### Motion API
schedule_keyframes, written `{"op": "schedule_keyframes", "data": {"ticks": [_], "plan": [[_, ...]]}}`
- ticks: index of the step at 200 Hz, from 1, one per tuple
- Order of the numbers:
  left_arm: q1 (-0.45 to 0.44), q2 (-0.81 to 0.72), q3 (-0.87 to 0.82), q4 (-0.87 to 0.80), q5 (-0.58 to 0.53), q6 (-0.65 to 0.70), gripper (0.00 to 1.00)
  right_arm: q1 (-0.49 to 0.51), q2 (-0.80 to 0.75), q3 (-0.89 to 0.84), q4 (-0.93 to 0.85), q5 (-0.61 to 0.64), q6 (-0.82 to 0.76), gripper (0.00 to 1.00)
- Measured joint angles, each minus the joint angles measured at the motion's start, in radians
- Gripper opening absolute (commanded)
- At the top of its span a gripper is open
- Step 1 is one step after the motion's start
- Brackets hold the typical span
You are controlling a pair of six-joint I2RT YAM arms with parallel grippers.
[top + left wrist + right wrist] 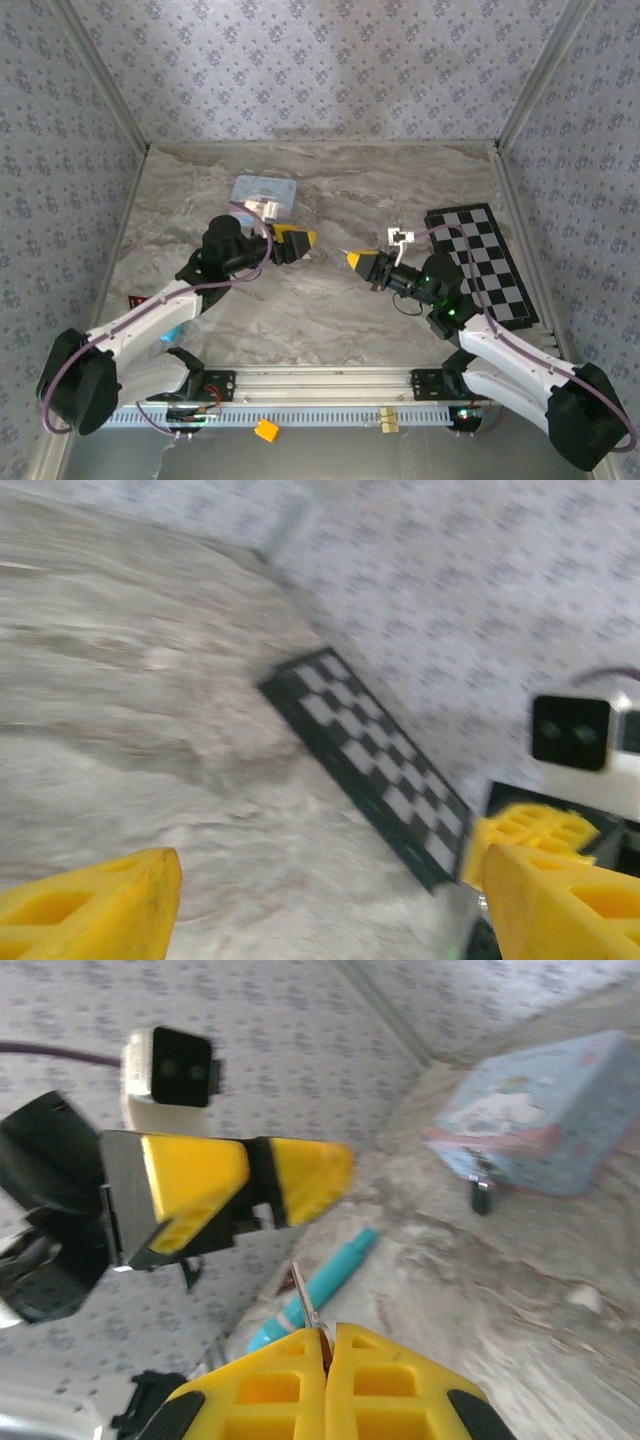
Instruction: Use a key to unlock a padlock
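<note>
- Two arms meet over a grey marbled table (pixel 330 190) walled in floral wallpaper (pixel 300 60). A checkerboard (pixel 480 260) lies at the right and a pale blue tin (pixel 265 192) at the back left.
- Left wrist view: the left gripper (pixel 330 880) has its yellow fingers spread wide, nothing between them, above blurred marble.
- Right wrist view: the right gripper (pixel 325 1332) pinches a thin silvery key (pixel 303 1295). The small dark padlock (pixel 482 1195) hangs at the tin's front.
</note>
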Motion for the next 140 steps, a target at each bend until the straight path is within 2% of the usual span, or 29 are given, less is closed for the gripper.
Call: {"op": "schedule_keyframes", "data": {"ticks": [32, 72, 110, 140], "plan": [[0.084, -0.021, -0.005, -0.102, -0.105, 0.000, 0.85, -0.015, 0.000, 0.018, -0.133, 0.085, -0.002, 0.00], [0.153, -0.002, -0.006, -0.235, -0.216, 0.060, 0.86, -0.014, 0.001, 0.018, -0.202, 0.142, -0.002, 0.00], [0.223, 0.169, 0.015, -0.304, -0.301, 0.129, 0.83, -0.005, -0.005, 0.018, -0.211, 0.157, -0.002, 0.00], [0.253, 0.340, 0.116, -0.363, -0.370, 0.190, 0.81, 0.003, -0.034, 0.014, -0.217, 0.157, -0.002, 0.00]]}}
